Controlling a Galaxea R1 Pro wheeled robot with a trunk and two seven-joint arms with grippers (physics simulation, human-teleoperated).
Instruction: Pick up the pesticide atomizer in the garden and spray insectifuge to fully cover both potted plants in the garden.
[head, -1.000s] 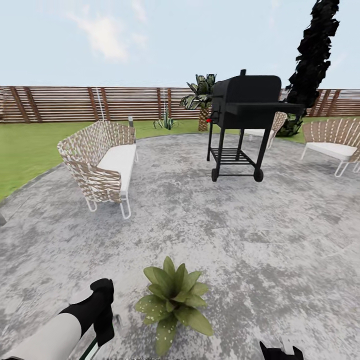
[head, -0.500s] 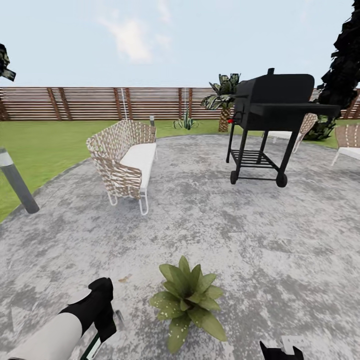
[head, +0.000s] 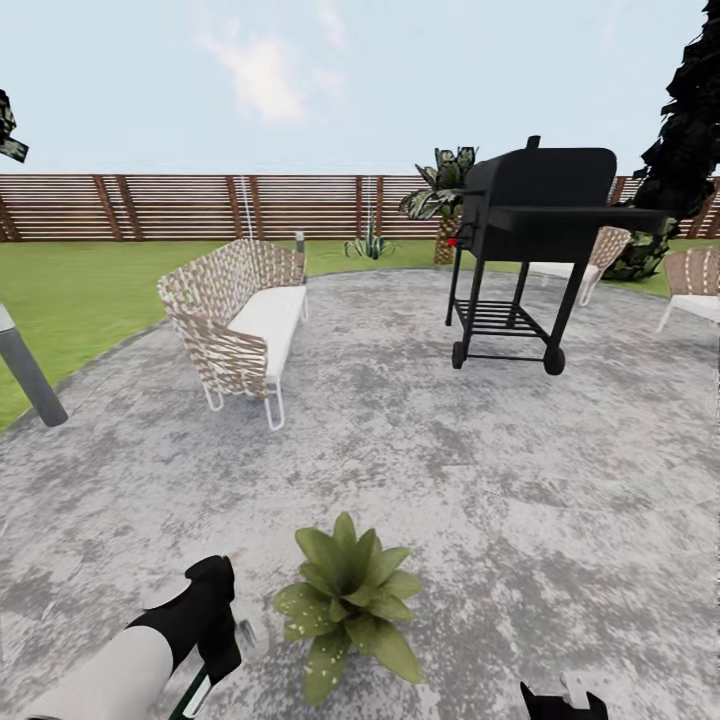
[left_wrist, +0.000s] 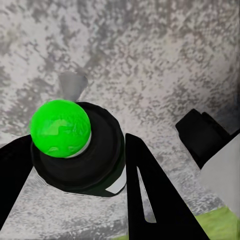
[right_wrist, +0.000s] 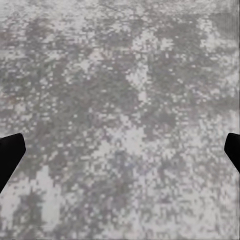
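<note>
Green-capped pesticide atomizer (left_wrist: 80, 150) half-hidden in left pincer (left_wrist: 75, 175)

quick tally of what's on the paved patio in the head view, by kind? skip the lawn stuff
Wicker seats: 3, a sofa, one chair behind the grill, one at the right edge
Grills: 1, black, on wheels
Potted plants: 1, near the left end effector, which grips the spray bottle
Total: 5

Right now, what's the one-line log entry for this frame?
left gripper: shut on pesticide atomizer | right gripper: open | potted plant: on paving, beside left arm
</note>
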